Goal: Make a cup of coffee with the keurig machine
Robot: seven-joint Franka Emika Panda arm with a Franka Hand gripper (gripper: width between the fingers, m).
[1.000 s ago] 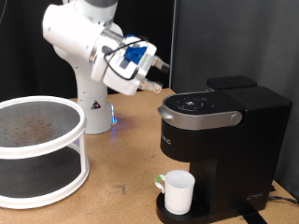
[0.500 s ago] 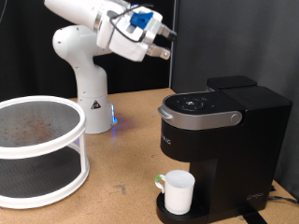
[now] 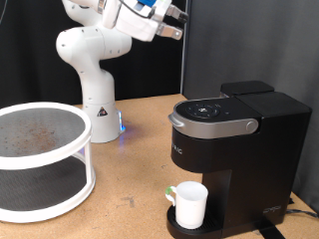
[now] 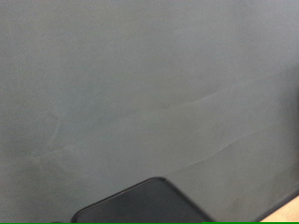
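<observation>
One black coffee maker [image 3: 234, 154] fills the lower right of the exterior view, its lid shut. To its left, at the lower left edge, stands a round two-tier white rack [image 3: 42, 159]. Behind that, the white robot arm [image 3: 90, 75] rises, with its gripper [image 3: 175, 25] lifted at the top centre, well above everything; I cannot tell how far it is open. Smallest, the white cup [image 3: 189, 204] sits on the drip tray under the brew head.

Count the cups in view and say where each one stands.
1. The cup stands on the drip tray of the keurig machine, under its brew head, at the exterior view's bottom. The two-tier shelf on that view's left could hide others.
</observation>
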